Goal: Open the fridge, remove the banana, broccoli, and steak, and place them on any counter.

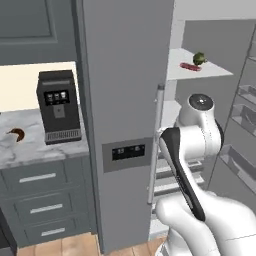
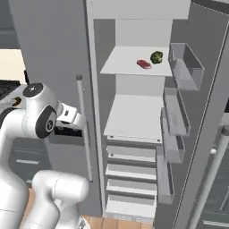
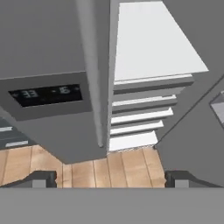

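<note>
The fridge point(image 1: 125, 75) has its left door shut and its right door swung open, so the white shelves point(image 2: 134, 116) show. On the upper shelf lie the small green broccoli point(image 2: 156, 57) and, just left of it, the flat red steak point(image 2: 144, 64); both also appear in the left base view, broccoli point(image 1: 200, 58) and steak point(image 1: 190, 66). The banana is on the marbled counter, left of the coffee machine. My gripper point(image 3: 111, 179) is open with nothing between its fingertips. It hangs in front of the shut left door, close to that door's silver handle point(image 3: 94, 65), well below the upper shelf.
The marbled counter point(image 1: 30, 147) lies left of the fridge, carrying a black coffee machine point(image 1: 58, 106) and the small brown banana point(image 1: 16, 134). Grey drawers point(image 1: 37, 177) sit below it. Door bins point(image 2: 184, 62) line the open right door. Wooden floor point(image 3: 109, 168) lies beneath.
</note>
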